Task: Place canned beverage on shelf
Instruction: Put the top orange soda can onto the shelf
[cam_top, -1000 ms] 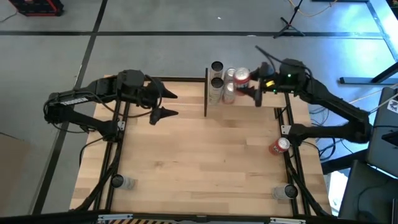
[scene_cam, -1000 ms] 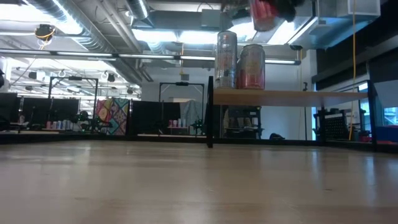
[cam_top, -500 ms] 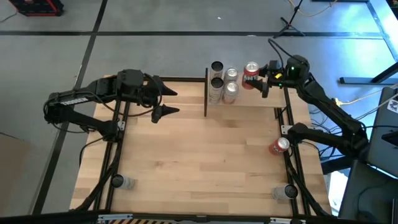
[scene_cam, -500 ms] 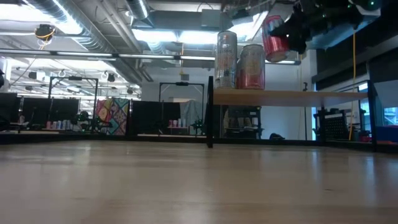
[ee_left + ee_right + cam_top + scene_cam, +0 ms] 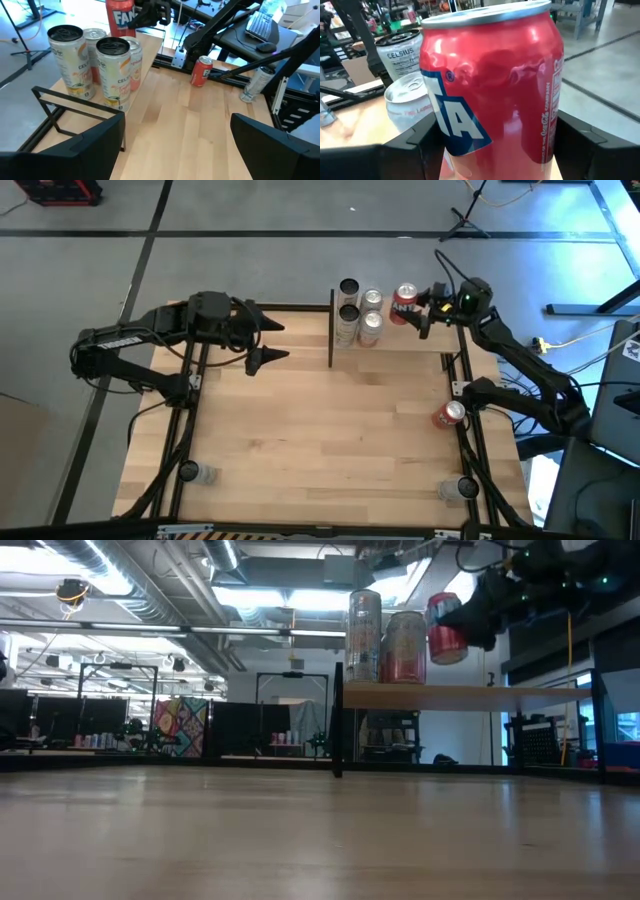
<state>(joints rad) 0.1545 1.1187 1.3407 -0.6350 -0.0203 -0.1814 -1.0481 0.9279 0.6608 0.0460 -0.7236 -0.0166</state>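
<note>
A red can [image 5: 495, 85] is in my right gripper [image 5: 418, 313], which is shut on it above the right part of the shelf [image 5: 470, 695]. The shelf is a light-wood board [image 5: 400, 345] with a black post [image 5: 331, 330] at the table's far edge. Several cans stand on it: tall pale ones [image 5: 348, 313] and silver-topped ones [image 5: 371, 325]. In the low view the red can [image 5: 446, 630] hangs to the right of the standing cans [image 5: 404, 645]. My left gripper [image 5: 275, 343] is open and empty, left of the shelf. My right gripper pinches the red can's side wall [image 5: 547, 135] between its two fingers [image 5: 420, 142], about mid-height. The fingers come level from the table's right side. The can is a little tilted and lifted clear above the shelf board.
A second red can [image 5: 449, 414] stands on the table near the right edge. Pale cans with black tops stand at the near left [image 5: 198, 473] and near right [image 5: 464, 488] corners. The wide middle of the tabletop [image 5: 320, 430] is bare wood.
My right gripper has carried the red can toward the table's right edge and down, from high above the standing cans to just above the shelf board beside them. The can has stayed in the hold and tipped slightly.
</note>
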